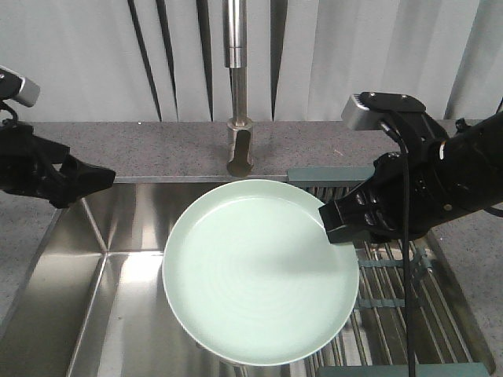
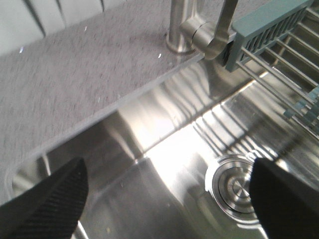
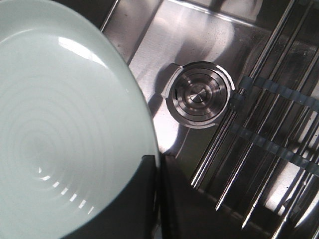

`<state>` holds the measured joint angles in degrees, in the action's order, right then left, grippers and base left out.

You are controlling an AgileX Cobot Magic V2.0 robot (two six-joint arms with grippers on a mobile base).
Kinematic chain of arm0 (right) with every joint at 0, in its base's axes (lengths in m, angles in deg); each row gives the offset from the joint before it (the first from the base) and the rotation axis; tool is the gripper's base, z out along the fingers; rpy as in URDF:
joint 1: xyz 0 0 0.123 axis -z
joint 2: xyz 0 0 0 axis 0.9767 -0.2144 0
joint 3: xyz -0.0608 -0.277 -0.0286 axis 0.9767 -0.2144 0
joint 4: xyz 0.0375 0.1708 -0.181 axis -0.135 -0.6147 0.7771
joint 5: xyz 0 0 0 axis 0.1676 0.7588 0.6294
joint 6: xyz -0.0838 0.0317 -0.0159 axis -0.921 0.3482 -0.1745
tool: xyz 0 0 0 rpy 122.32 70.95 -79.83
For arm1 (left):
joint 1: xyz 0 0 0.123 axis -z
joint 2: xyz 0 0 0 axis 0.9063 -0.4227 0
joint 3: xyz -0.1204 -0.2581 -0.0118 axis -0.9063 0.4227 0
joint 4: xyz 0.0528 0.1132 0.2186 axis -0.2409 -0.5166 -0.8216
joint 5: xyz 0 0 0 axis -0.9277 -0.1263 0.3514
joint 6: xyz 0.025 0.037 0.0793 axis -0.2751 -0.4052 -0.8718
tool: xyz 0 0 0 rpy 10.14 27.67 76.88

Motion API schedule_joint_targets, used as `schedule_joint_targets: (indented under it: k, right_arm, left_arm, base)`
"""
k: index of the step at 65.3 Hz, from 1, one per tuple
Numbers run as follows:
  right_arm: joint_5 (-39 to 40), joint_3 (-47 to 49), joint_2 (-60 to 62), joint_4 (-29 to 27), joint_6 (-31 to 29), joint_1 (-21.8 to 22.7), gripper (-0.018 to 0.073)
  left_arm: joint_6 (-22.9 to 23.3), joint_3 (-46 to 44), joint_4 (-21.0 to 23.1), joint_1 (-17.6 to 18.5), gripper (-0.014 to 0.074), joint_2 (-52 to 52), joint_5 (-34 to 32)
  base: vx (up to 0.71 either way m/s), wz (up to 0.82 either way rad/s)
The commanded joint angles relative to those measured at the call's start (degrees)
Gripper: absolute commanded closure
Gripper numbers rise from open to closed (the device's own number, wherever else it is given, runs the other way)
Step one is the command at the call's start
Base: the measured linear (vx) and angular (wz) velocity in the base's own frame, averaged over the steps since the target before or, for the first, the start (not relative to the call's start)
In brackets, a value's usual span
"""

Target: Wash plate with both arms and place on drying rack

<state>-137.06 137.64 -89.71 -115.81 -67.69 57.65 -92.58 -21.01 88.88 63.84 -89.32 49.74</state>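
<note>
The pale mint-green plate (image 1: pixel 259 271) (image 3: pixel 60 129) hangs tilted over the steel sink, its face toward the front camera. My right gripper (image 1: pixel 336 224) (image 3: pixel 157 199) is shut on its right rim, one finger on the face and one behind. My left gripper (image 1: pixel 94 179) (image 2: pixel 164 199) is at the sink's left edge, away from the plate, open with nothing between its fingertips (image 2: pixel 50 199). The drying rack (image 1: pixel 393 275) (image 3: pixel 269 129) (image 2: pixel 279 45) spans the right side of the sink, under and behind my right arm.
The sink basin (image 1: pixel 110 267) has a round steel drain (image 2: pixel 237 186) (image 3: pixel 199 94). The tap (image 1: pixel 238 94) (image 2: pixel 199 30) stands on the speckled grey counter (image 1: pixel 157 145) behind the sink. A white curtain closes the back.
</note>
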Motion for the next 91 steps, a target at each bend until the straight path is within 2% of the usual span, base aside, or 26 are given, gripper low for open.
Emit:
schedule_joint_targets:
  k: [1, 9, 21, 39, 50, 69, 91]
  right_arm:
    - [1.9, 1.3, 1.6, -1.6, -0.4, 0.1, 0.0564]
    - [1.9, 1.3, 1.6, -1.6, -0.4, 0.1, 0.0564]
    - [1.9, 1.3, 1.6, -1.6, -0.4, 0.1, 0.0564]
    - [1.9, 1.3, 1.6, -1.6, -0.4, 0.1, 0.0564]
    - [1.9, 1.3, 1.6, -1.6, -0.4, 0.1, 0.0564]
    - [1.9, 1.3, 1.6, -1.6, -0.4, 0.1, 0.0564]
    - [1.9, 1.3, 1.6, -1.6, -0.4, 0.1, 0.0564]
  left_arm:
    - [-7.3, -3.9, 8.1, 0.5, -0.0010, -1.7, -0.9]
    - [-14.7, -7.2, 11.6, 0.6, -0.0010, -5.9, 2.6]
    - [-21.8, -11.7, 14.5, 2.8, -0.0010, -11.0, 4.3]
    - [-28.2, -19.0, 16.8, 8.1, -0.0010, -17.9, 5.7]
    - [-28.9, -24.6, 16.7, 10.8, -0.0008, -22.2, 7.2]
    - [-29.1, -34.2, 17.2, 13.5, 0.0007, -29.6, 9.2]
    - [-29.1, -42.2, 20.7, 13.6, 0.0007, -36.9, 10.8]
  base:
    - [0.00, 0.00]
    - [0.00, 0.00]
    - [0.00, 0.00]
    - [0.00, 0.00]
    - [0.00, 0.00]
    - [0.00, 0.00]
    - [0.00, 0.00]
